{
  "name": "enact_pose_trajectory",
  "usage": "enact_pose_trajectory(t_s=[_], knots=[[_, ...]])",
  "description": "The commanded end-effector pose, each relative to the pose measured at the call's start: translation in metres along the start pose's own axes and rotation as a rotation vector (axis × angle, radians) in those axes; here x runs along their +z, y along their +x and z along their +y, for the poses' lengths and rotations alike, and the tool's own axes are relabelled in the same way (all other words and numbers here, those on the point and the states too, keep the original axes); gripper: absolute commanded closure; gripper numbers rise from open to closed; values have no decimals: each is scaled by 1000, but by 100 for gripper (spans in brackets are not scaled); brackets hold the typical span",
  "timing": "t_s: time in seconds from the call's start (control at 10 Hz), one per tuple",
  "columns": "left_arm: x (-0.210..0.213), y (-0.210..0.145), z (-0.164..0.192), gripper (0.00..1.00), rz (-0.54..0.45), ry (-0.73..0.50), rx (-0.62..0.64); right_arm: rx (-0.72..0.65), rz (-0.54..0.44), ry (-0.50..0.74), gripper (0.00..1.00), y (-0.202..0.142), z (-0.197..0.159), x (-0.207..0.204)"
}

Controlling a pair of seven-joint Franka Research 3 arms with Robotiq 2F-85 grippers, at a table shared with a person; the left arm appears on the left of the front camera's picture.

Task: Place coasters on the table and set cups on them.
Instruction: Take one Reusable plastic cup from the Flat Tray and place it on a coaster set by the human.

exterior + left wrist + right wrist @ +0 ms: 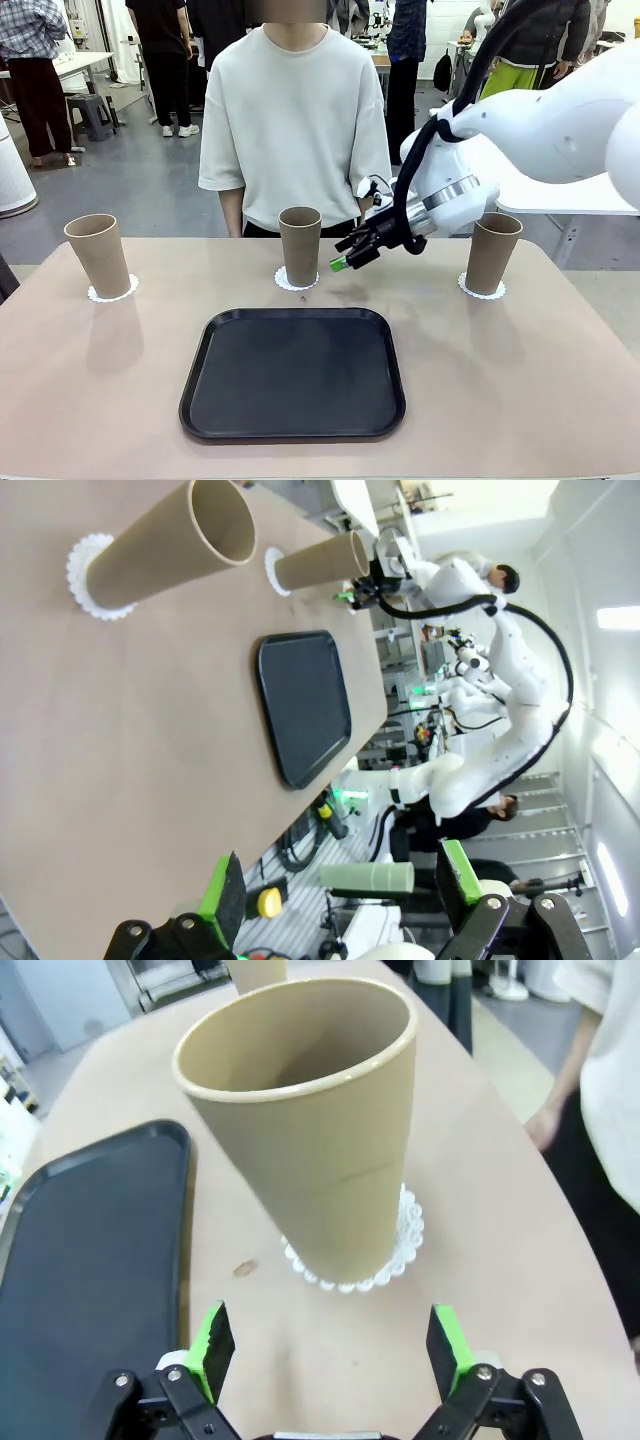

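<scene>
Three matte cardboard cups (300, 245) stand on scalloped paper coasters (295, 281) across the frame's middle, behind a glossy black tray (293, 372). Right gripper (349, 254), center, gapes empty; left gripper (335, 880) likewise.

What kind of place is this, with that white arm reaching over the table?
Probably a robotics lab or workshop: a white robot arm works at a table set with paper cups, and more robot arms stand farther back.
</scene>
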State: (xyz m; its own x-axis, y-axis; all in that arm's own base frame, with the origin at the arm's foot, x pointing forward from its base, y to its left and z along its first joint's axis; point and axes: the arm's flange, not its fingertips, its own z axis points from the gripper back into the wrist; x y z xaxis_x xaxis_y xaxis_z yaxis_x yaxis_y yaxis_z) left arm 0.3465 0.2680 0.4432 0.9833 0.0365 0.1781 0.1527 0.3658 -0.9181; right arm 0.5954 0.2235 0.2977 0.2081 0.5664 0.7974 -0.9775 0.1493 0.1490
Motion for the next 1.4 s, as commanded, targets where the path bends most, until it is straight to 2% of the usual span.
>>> enact_pose_trajectory(t_s=[0.0,0.3,0.7,0.9,1.0,1.1,1.2,1.3], knots=[[1,-1,-1,0,-9,0,1,-16,170,-37,0,31,44,34],[1,-1,-1,0,-9,0,1,-75,470,-113,0,68,108,77],[1,-1,-1,0,-9,0,1,-97,754,-216,0,102,220,112],[1,-1,-1,0,-9,0,1,-173,825,-257,0,109,259,118],[1,-1,-1,0,-9,0,1,-317,814,-324,0,108,267,120],[1,-1,-1,0,-9,0,1,-360,799,-373,0,108,268,122],[1,-1,-1,0,-9,0,1,-368,819,-359,0,105,264,119],[1,-1,-1,0,-9,0,1,-277,800,-306,0,113,270,126]])
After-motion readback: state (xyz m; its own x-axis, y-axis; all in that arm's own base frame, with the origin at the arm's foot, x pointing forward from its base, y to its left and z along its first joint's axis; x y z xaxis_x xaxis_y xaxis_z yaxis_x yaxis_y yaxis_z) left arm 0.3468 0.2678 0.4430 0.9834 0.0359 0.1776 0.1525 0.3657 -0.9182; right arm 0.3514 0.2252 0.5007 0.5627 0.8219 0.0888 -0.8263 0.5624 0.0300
